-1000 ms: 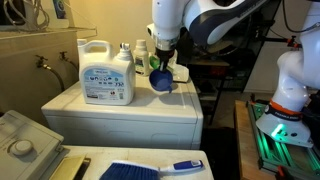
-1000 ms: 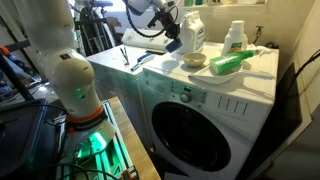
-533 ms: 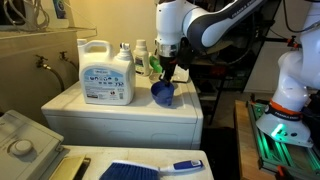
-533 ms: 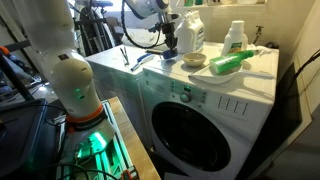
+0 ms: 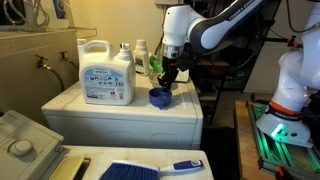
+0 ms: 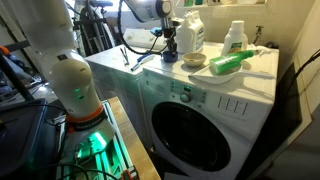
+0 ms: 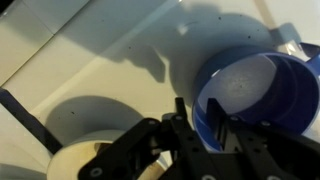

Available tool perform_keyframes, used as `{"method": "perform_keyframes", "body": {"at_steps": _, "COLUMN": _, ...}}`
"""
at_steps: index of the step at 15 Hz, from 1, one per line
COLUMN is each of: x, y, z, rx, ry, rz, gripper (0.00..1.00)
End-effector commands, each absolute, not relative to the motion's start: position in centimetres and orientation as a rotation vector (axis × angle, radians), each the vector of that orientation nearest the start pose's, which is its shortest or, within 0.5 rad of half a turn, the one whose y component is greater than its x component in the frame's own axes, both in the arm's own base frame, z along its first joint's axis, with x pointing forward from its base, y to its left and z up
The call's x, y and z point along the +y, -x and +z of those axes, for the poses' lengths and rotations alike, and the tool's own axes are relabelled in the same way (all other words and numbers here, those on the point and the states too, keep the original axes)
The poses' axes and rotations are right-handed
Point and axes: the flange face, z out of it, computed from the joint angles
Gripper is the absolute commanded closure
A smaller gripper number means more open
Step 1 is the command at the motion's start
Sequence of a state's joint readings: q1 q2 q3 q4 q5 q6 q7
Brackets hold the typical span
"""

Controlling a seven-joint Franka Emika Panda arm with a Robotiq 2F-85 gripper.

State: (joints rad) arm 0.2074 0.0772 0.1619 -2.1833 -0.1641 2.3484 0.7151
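My gripper (image 5: 167, 80) is opening to let go of the rim of a blue cup (image 5: 159, 97), which rests low on the white washer top (image 5: 110, 112) near its right edge. In the wrist view the fingers (image 7: 205, 122) are opening around the blue cup's wall (image 7: 255, 90), one finger inside and one outside, and the cup's pale inside shows. In an exterior view the gripper (image 6: 169, 48) stands over the far end of the washer top, and the cup is visible below it.
A large white detergent jug (image 5: 105, 72) and small bottles (image 5: 141, 55) stand behind the cup. A white bowl (image 6: 194, 61), a green object (image 6: 228, 63) and a white bottle (image 6: 235, 36) sit on the washer. A blue brush (image 5: 150, 169) lies in front.
The gripper has come down with the blue cup, from held above the washer to low on its top.
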Motion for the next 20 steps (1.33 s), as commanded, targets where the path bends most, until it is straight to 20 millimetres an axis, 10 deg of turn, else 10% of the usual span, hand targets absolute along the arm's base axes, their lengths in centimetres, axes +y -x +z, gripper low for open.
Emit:
{"method": "perform_keyframes", "body": {"at_steps": 1, "x": 18.3, "y": -50.4, "z": 38.8, "rx": 0.481, "ry": 3.136, "rz": -0.278, "gripper": 0.40}}
{"method": "perform_keyframes", "body": {"at_steps": 6, "x": 17.7, "y": -49.6, "z": 45.8, "rx": 0.472, "ry": 3.127, "rz": -0.428, "gripper": 0.01}}
{"method": "perform_keyframes", "body": {"at_steps": 13, "x": 14.6, "y": -46.2, "z": 53.9, "rx": 0.727, "ry": 3.348, "rz": -0.380, "gripper": 0.00}}
{"method": "perform_keyframes", "body": {"at_steps": 20, "x": 15.0, "y": -46.1, "z": 54.7, "rx": 0.709, "ry": 3.356, "rz": -0.353, "gripper": 0.00}}
